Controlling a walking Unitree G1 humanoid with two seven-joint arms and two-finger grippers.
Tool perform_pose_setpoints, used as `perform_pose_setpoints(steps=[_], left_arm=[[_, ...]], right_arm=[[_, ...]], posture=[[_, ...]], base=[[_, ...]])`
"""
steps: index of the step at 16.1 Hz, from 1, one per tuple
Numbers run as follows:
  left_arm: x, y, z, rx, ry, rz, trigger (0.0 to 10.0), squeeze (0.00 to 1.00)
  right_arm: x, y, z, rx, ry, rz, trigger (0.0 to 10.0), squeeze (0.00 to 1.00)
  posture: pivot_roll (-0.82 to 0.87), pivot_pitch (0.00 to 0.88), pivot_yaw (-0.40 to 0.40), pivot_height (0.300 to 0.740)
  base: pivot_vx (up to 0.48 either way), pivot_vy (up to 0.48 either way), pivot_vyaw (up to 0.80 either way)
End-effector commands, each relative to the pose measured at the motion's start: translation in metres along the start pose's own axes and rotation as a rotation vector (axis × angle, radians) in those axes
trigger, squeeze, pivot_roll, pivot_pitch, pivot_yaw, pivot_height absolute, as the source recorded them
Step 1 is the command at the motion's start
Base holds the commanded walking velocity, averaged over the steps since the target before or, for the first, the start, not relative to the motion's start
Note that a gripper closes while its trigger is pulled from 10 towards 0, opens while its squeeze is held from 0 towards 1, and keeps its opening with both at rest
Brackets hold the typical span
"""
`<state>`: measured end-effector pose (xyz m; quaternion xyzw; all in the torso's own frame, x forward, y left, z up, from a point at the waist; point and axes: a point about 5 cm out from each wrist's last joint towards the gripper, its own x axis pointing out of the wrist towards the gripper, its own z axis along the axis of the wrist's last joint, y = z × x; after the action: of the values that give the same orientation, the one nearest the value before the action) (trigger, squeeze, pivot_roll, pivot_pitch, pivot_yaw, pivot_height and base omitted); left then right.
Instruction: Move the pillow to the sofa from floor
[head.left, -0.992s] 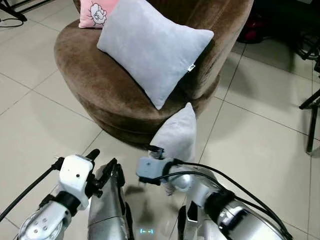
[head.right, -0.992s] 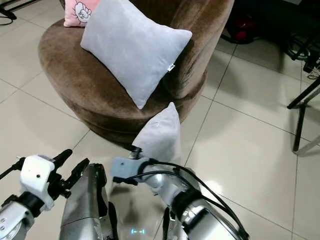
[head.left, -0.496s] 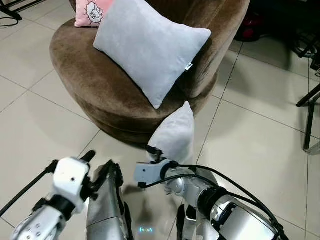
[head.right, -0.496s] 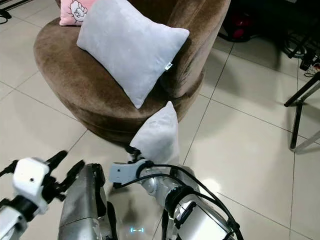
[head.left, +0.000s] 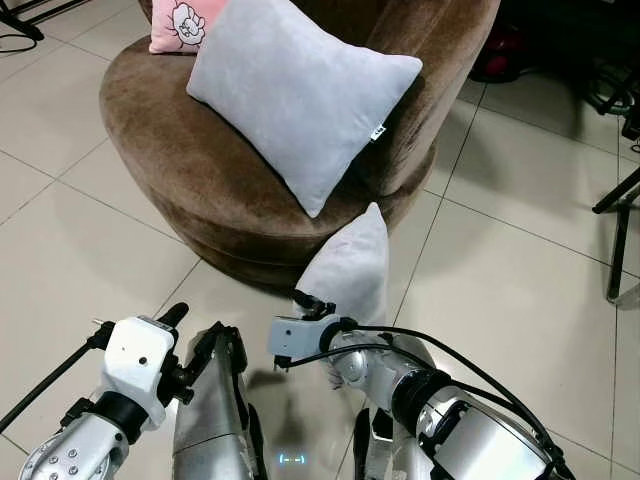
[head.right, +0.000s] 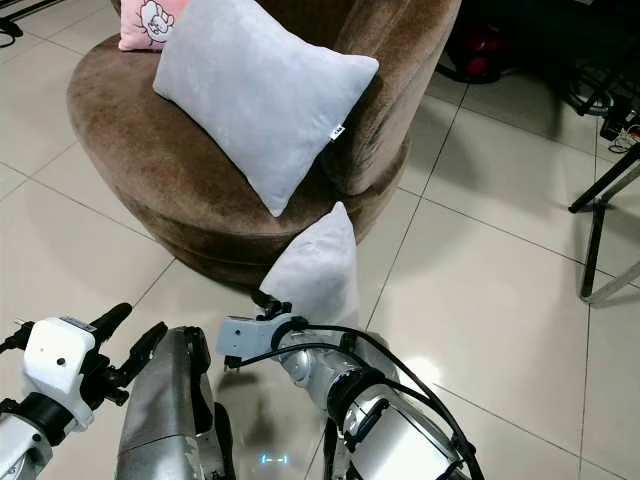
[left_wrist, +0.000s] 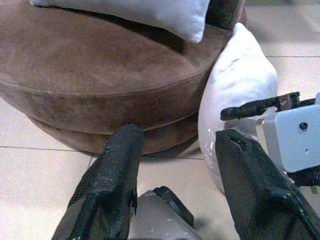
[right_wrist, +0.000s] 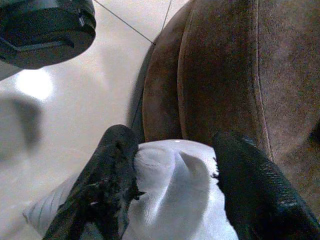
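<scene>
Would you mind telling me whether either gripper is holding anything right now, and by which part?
The right gripper straddles a bunched edge of the grey floor pillow; whether it is actually pinched cannot be told. The left gripper is open, holding nothing.
</scene>
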<state>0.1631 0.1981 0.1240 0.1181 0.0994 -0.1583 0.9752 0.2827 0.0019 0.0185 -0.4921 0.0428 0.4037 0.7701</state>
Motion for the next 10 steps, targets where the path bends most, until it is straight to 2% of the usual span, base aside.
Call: perform_pose_setpoints(steps=[1,5,7,8,10], left_arm=[[-0.002,-0.003,-0.002,-0.005,0.016,-0.018,10.0,0.04],[-0.002,-0.004,-0.004,-0.009,0.021,-0.023,10.0,0.04],[-0.004,-0.007,-0.007,-0.039,0.043,-0.053,10.0,0.04],[-0.009,-0.013,-0.013,-0.09,0.088,-0.116,10.0,0.04],[-0.024,-0.022,-0.027,-0.122,0.208,-0.242,10.0,0.04]], right_arm=[[0.0,0.004,0.001,0.018,0.0,0.004,0.0,0.0],[0.001,0.007,0.004,0.021,-0.011,0.014,0.0,0.0],[0.001,0.007,0.004,0.022,-0.01,0.018,0.0,0.0],[0.0,0.007,0.004,0.023,-0.009,0.02,0.0,0.0],[0.0,0.008,0.003,0.026,-0.007,0.024,0.0,0.0]], posture=[[0.21,0.212,-0.069,0.506],[0.21,0.214,-0.07,0.506],[0.21,0.214,-0.07,0.506],[0.21,0.214,-0.07,0.506],[0.21,0.214,-0.07,0.506]], base=[[0.0,0.0,0.0],[0.0,0.0,0.0],[0.0,0.0,0.0],[0.0,0.0,0.0],[0.0,0.0,0.0]])
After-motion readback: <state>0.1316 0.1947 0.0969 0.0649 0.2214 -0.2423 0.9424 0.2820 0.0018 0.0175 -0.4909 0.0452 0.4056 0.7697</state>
